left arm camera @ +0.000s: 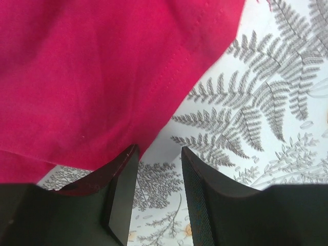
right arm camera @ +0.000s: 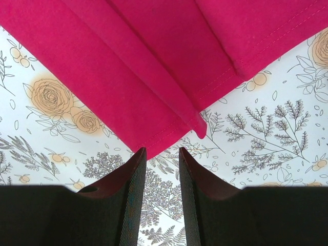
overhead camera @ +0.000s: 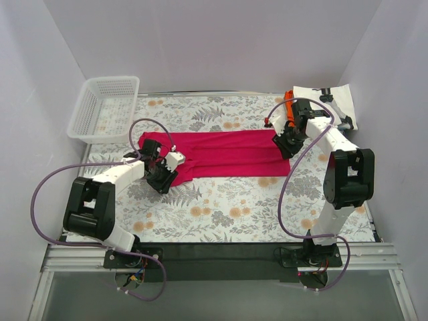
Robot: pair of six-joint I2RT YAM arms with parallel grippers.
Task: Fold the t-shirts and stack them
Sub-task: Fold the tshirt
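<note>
Left gripper [left arm camera: 159,154]: fingers released, with only the fern-print table [left arm camera: 266,102] showing in the gap.
Red shirt [left arm camera: 92,77]: at the left gripper its stitched hem runs slantwise just ahead of the tips. The cloth reaches the tip of the finger on the left of the wrist view; whether it touches cannot be told.
Right gripper [right arm camera: 162,154]: fingers parted and grasping nothing, flowered table between them.
Red shirt, right end: a folded corner points at the gap, just ahead of the tips and apart from them.
Red shirt, from above: a long flat band on the table, lying between the two grippers with one at each end.
Hidden: the left gripper covers part of the band's left end. Beyond the right fingers, the orange shirt [overhead camera: 289,107] is only a sliver behind the arm. The white shirt [overhead camera: 331,100] is partly covered, its black print unreadable.
Basket [overhead camera: 110,80]: white mesh, beyond the left fingers, near the band's far corner.
</note>
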